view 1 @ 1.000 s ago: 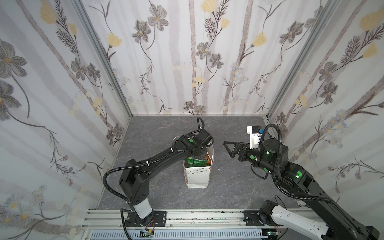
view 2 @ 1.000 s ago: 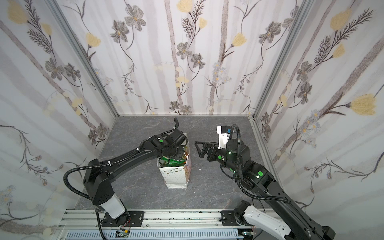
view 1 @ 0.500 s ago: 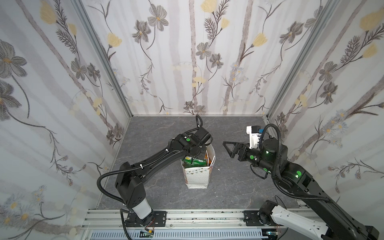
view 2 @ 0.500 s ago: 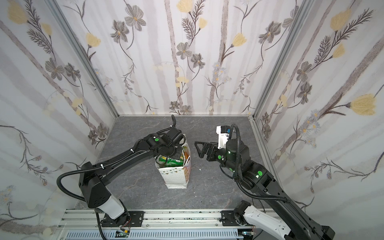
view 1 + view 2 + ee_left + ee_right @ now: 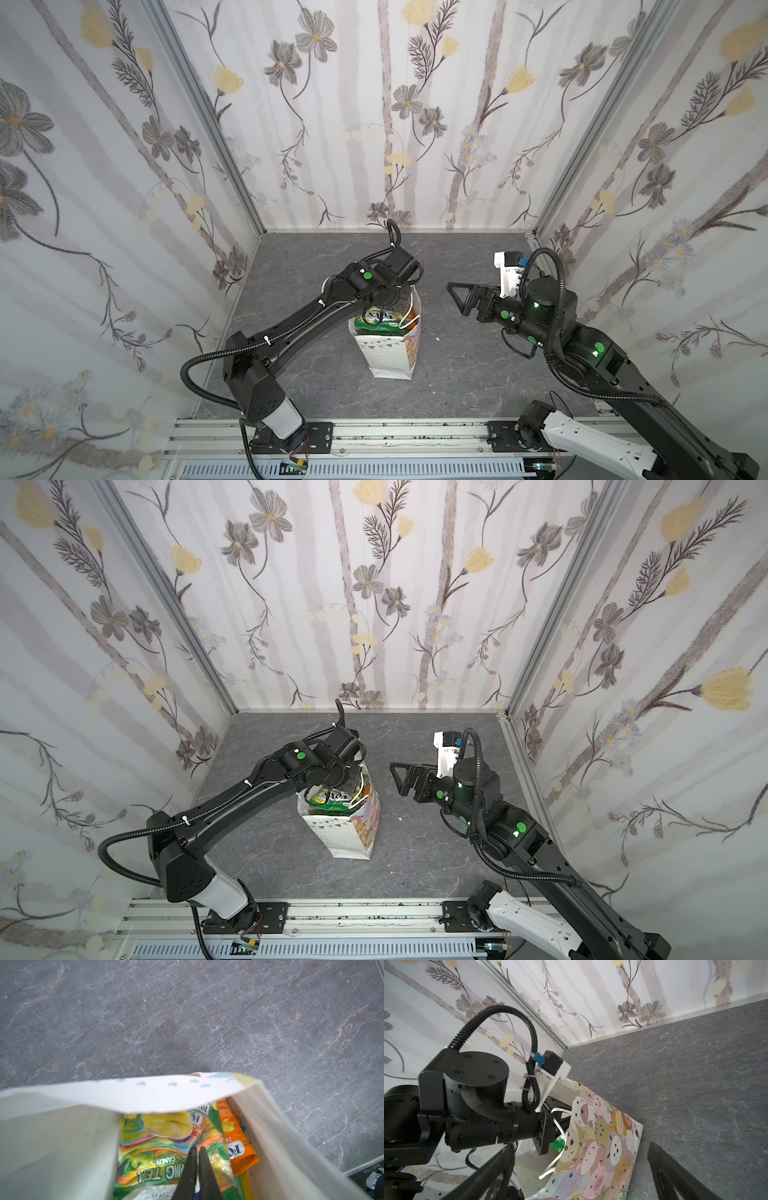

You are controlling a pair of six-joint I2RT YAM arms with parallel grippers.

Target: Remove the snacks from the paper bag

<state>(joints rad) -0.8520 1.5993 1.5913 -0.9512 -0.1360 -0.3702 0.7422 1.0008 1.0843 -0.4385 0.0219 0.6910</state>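
The first snack had not yet come out. The paper bag (image 5: 386,353) stood upright on the worktop (image 5: 457,374), with all the snacks (image 5: 380,326) that could be seen inside it and none lying outside.

The left gripper (image 5: 198,1149) was down in the mouth of the paper bag, its fingers drawn almost together, with the tips resting on the green packet (image 5: 166,1153). It could not be told whether they had pinched a fold of the wrapper or only touched it. An orange packet (image 5: 236,1147) lay just beside the green one, against the wall of the paper bag.

The right gripper (image 5: 457,297) hung near the paper bag on its right, apart from it, spread wide and holding nothing.

If the wrapper was caught, the next move would probably be a straight lift clear of the rim, then a set-down on the worktop beside the paper bag. The light bag could rise with the packet, so the right gripper might need to steady it.

Both top views showed the two arms and the upright bag, but the left arm's wrist hid its fingers. Only the left wrist view showed those fingers on the packets. The right wrist view best showed the face of the bag with its cartoon animals (image 5: 602,1136) and a loose cord handle (image 5: 556,1124) by the left arm's wrist.
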